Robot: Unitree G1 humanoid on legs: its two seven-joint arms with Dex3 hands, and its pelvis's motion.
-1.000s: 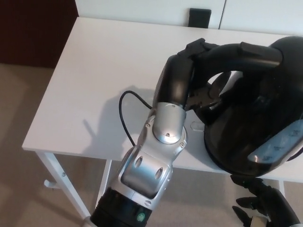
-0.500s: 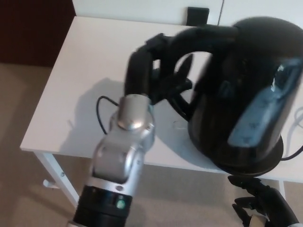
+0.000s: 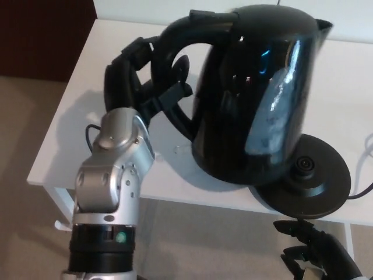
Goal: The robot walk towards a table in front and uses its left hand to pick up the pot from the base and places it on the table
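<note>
The robot's left hand (image 3: 145, 76) holds the glossy black electric pot (image 3: 256, 99) by its curved black handle (image 3: 175, 35). The black fingers are closed around the left side of the handle, and one finger passes through the opening of it. The silver forearm (image 3: 113, 169) rises from the near left edge of the picture, almost vertical, and the wrist bends to the right, toward the pot.

The pot is large in the view and leans a little, with its top toward the far side and its spout at the far right. It does not sit on the round black base (image 3: 317, 186). The base lies flat on the white surface (image 3: 87, 116) at the near right, and its centre connector is uncovered. The bottom of the pot is to the left of this connector and hides the left part of the base. If the two touch there, I cannot tell.

A thin black cord (image 3: 90, 131) hangs from the arm, just left of the forearm. The right hand (image 3: 312, 254) is low at the near right corner, below the edge of the surface, apart from the pot. It is partly cut by the picture edge, but its fingers are open.
</note>
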